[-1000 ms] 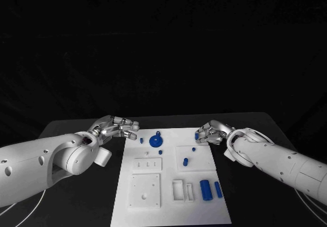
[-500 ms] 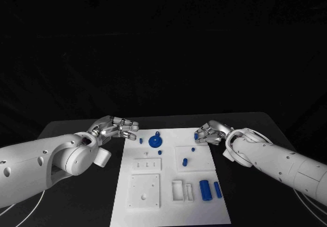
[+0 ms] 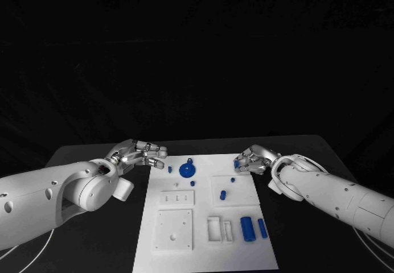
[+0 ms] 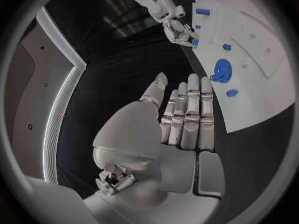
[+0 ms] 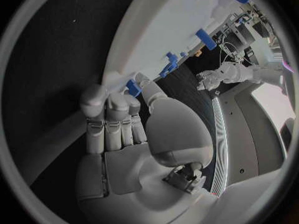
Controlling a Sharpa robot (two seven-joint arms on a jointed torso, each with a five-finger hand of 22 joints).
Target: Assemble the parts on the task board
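Task board (image 3: pixel 205 227) | mid-table, long axis running away from robot | small blue part (image 3: pixel 237 165) at far right corner, pinched by right hand (image 3: pixel 253 159) | left hand (image 3: pixel 139 152) empty, fingers apart, beside far left corner.

The left hand (image 3: pixel 138 153) hovers just off the task board's (image 3: pixel 205 250) far left corner, fingers straight and close together, holding nothing. The right hand (image 3: pixel 252 159) sits at the board's far right corner, pinching a small blue part (image 5: pixel 132 87) at its fingertips.
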